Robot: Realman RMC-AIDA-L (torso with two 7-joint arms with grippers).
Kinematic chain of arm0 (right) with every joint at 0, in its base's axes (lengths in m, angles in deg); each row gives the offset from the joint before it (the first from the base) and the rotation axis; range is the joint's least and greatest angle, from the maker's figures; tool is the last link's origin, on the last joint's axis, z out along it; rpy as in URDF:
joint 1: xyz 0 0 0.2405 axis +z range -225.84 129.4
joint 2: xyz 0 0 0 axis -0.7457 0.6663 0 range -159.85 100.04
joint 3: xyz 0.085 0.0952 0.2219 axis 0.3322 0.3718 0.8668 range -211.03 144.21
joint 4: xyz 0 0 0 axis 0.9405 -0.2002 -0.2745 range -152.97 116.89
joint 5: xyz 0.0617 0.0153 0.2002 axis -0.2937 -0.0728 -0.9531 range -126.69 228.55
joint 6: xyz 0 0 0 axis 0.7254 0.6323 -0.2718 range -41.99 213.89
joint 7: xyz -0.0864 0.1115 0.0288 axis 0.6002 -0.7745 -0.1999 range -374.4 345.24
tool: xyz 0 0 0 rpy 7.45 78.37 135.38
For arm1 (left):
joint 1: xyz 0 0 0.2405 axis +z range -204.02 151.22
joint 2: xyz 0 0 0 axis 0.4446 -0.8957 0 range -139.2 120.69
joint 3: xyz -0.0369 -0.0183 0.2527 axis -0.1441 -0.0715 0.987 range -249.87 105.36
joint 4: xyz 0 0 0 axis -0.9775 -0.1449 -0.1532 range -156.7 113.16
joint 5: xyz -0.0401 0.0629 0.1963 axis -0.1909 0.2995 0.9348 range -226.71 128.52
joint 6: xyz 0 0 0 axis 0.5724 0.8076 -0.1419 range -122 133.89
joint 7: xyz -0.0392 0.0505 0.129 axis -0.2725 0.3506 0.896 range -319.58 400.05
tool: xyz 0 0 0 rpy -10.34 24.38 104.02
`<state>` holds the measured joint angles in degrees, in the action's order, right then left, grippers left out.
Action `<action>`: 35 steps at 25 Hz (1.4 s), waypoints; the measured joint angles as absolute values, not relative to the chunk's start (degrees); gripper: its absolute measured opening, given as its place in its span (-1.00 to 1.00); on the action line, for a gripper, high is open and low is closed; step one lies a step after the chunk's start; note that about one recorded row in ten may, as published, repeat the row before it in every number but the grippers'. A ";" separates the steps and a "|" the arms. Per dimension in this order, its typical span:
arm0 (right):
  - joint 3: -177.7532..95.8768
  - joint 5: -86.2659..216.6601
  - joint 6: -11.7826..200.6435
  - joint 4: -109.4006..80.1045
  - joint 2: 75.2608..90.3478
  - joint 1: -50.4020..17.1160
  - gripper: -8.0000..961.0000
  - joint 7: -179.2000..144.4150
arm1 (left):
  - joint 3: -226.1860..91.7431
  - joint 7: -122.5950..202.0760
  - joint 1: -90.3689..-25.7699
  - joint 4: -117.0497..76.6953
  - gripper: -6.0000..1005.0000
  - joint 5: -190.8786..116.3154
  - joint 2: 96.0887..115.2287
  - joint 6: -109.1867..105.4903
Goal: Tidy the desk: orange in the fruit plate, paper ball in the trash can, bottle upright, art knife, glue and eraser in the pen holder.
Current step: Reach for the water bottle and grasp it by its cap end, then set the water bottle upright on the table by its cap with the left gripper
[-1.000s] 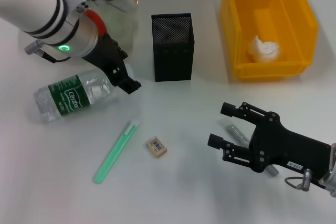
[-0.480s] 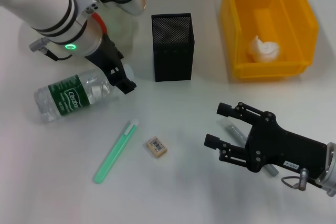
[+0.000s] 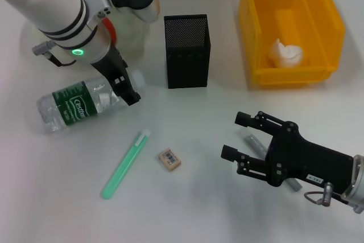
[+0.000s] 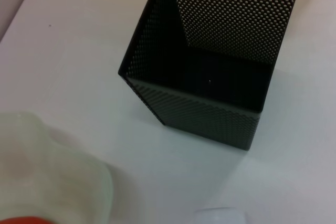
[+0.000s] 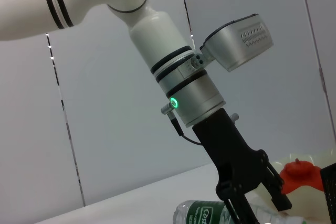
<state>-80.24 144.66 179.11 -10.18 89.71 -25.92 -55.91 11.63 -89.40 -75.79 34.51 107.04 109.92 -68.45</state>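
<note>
White desk: the bottle (image 3: pixel 79 104) lies toppled beside the pen holder (image 3: pixel 187 50), the left gripper (image 3: pixel 126 88) at its neck, fingers parted, gripping nothing. An off-centre pinch could roll it away.

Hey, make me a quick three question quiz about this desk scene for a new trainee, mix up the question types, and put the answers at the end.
1. True or false: the bottle is standing upright.
2. Multiple choice: where is the paper ball? A) beside the eraser B) inside the trash can C) inside the pen holder
3. Fill in: the left gripper is down at the bottle's ____ end.

Key:
1. False; it lies on its side on the desk.
2. B.
3. Cap. The right gripper hovers open over the grey stick, away from the bottle, while the glue lies loose on the desk.
</note>
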 joint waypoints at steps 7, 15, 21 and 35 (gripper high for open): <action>-80.28 144.62 179.02 -10.51 89.71 -25.71 0.59 -55.89 | 12.17 -89.40 -75.81 32.62 0.32 106.91 109.92 -65.70; -80.08 144.61 178.95 -10.49 89.71 -25.63 0.59 -56.01 | 12.73 -89.40 -75.96 30.50 0.31 106.80 109.92 -63.56; -80.13 144.62 178.93 -10.48 89.71 -25.53 0.59 -56.19 | 12.73 -89.40 -75.95 30.41 0.30 106.77 109.92 -63.48; -79.73 144.62 177.52 -10.75 89.71 -25.53 0.59 -56.37 | 15.53 -90.49 -76.00 30.93 -0.11 106.69 109.92 -62.82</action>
